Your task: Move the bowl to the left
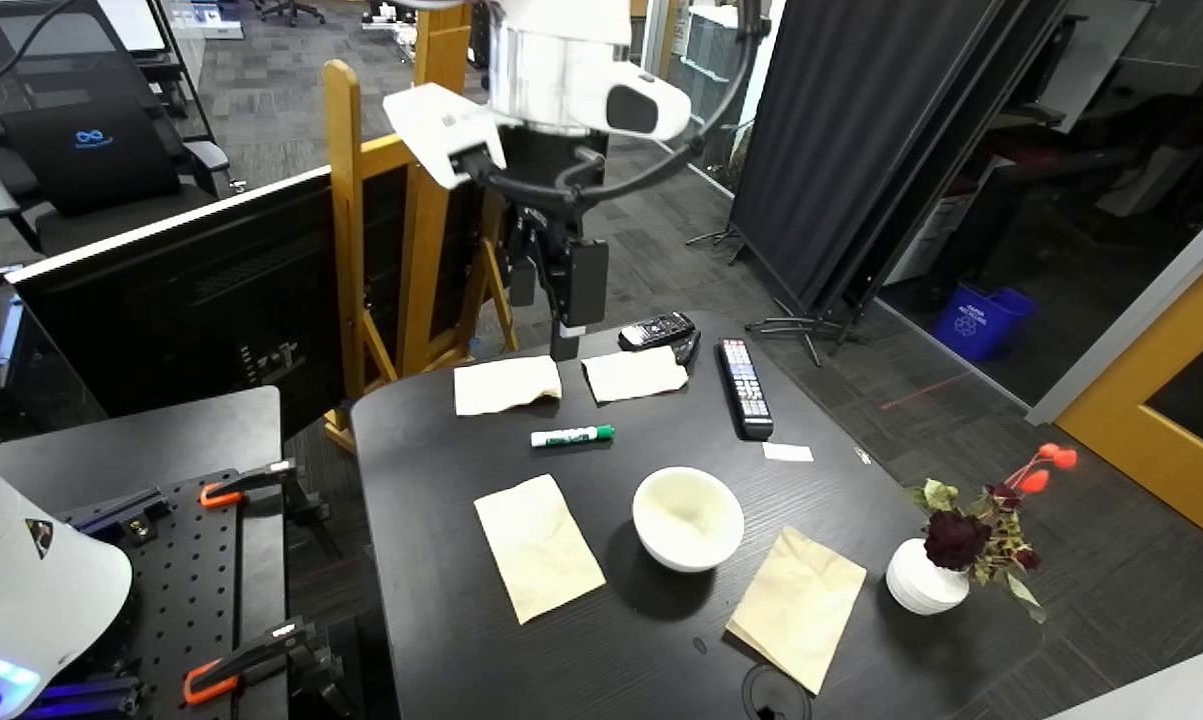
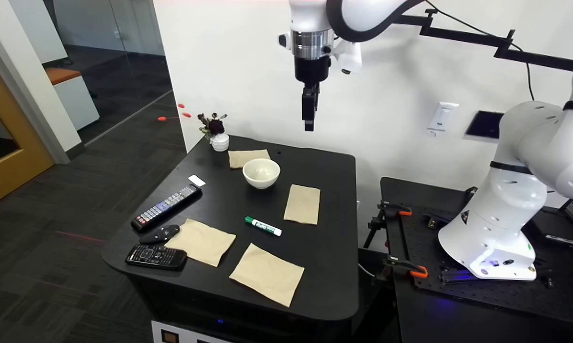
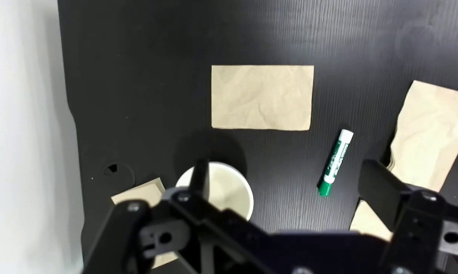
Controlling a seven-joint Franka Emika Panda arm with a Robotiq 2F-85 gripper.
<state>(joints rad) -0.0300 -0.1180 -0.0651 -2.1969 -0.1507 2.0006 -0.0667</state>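
The round white bowl (image 1: 688, 522) with a cream interior stands upright on the black table, between two tan paper sheets. It also shows in an exterior view (image 2: 261, 174) near the far sheet and the vase. In the wrist view the bowl (image 3: 230, 190) is partly hidden behind the left finger. My gripper (image 3: 286, 169) is open, with its fingers wide apart and nothing between them. In both exterior views the gripper (image 1: 561, 290) (image 2: 309, 121) hangs well above the table, apart from the bowl.
Tan paper sheets (image 1: 541, 548) (image 2: 267, 274) lie around the table (image 2: 334, 267). A green-and-white marker (image 1: 572, 436) lies near the bowl. Remotes (image 1: 745, 388) (image 2: 156, 257) lie along one edge. A white vase with red flowers (image 1: 926, 578) stands near a corner. A wall (image 3: 27, 133) borders the table.
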